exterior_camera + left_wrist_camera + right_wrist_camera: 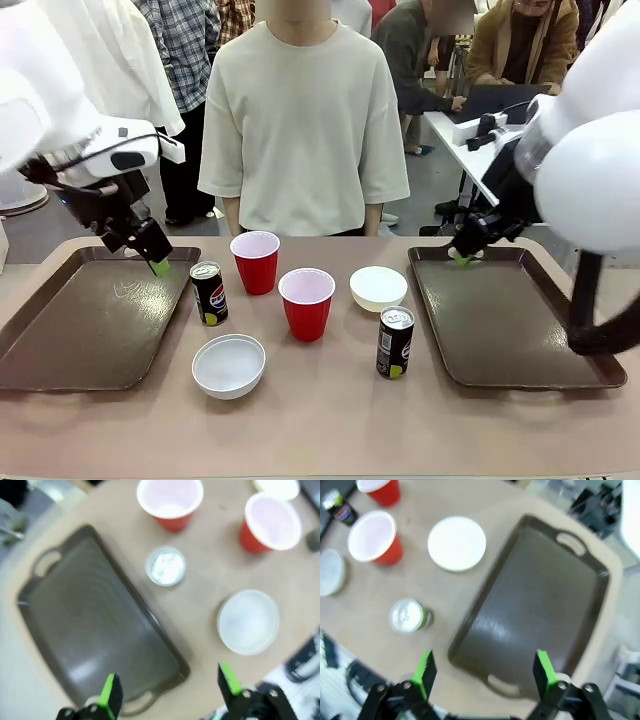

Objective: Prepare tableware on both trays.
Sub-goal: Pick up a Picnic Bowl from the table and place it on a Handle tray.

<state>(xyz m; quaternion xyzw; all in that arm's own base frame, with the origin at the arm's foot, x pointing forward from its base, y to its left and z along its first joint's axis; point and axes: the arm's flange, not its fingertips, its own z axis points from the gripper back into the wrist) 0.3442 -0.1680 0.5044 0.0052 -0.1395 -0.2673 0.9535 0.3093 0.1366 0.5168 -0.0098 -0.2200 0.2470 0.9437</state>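
Near edge: near bowl (228,365), white, upright on tabletop (320,430), L of centre. To its R the plain can (396,342), upright, long axis vertical, just L of R tray (520,350) rim; looks apart from it.

Mid row: near cup (306,303), red, mouth up, approx centre. Pepsi can (209,293) upright, just beside R rim of L tray (70,335). Far bowl (378,287) betw. near cup and R tray. Far cup (255,261) furthest back, betw. Pepsi can and far bowl.

Both trays bare. All six pcs sit on the tabletop betw. them, so by my read no placing is done yet.

Further back: L gripper (158,266) hangs over far-R corner of L tray, tips down. Its pads (110,695) stand wide apart, nothing betw. them. R gripper (462,257) hangs over far-L corner of R tray, spread the same way and empty in R wrist view.

Key relation: Pepsi can lies just R of L gripper and a bit nearer the camera, so it is that arm's closest pc. L wrist view has the can top ahead, betw. the two finger lines. Far bowl lies L of R gripper, slightly nearer, its closest pc; plain can is further down the same rim. Likely split: L arm to Pepsi can, R arm to far bowl. Can wants jaws across the body; bowl wants a rim pinch.

Far side: person stands at centre, arms down.
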